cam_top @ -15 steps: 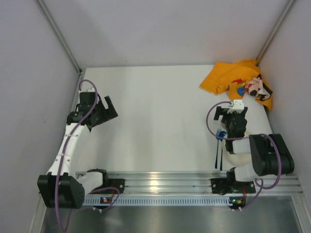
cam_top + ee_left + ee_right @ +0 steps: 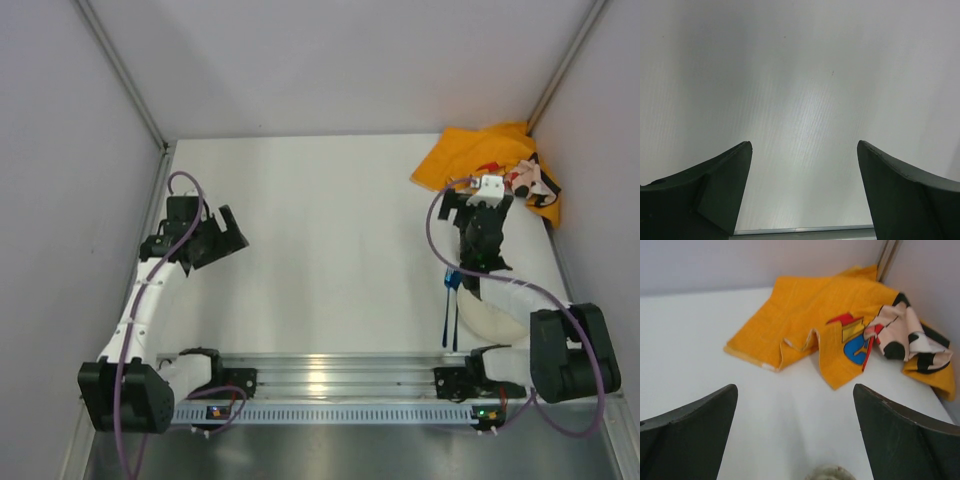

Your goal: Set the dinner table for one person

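The dinner table (image 2: pixel 320 230) is a flat white top with a silver ribbed rail (image 2: pixel 330 375) along its near edge. An orange Mickey Mouse placemat (image 2: pixel 485 160) lies crumpled in the far right corner, and it also shows in the right wrist view (image 2: pixel 810 325). My right gripper (image 2: pixel 482 200) is open and empty, just short of the placemat's near edge, with its jaws (image 2: pixel 795 387) spread wide over bare table. My left gripper (image 2: pixel 228 228) is open and empty at the left side, over bare white table (image 2: pixel 804 145).
Blue-handled cutlery (image 2: pixel 450 305) lies beside the right arm, near the rail. A pale rounded dish (image 2: pixel 490 318) sits partly under that arm. Grey walls enclose the table on the left, back and right.
My right gripper has reached farther from the rail, toward the placemat. My left gripper has shifted slightly. Both stay open.
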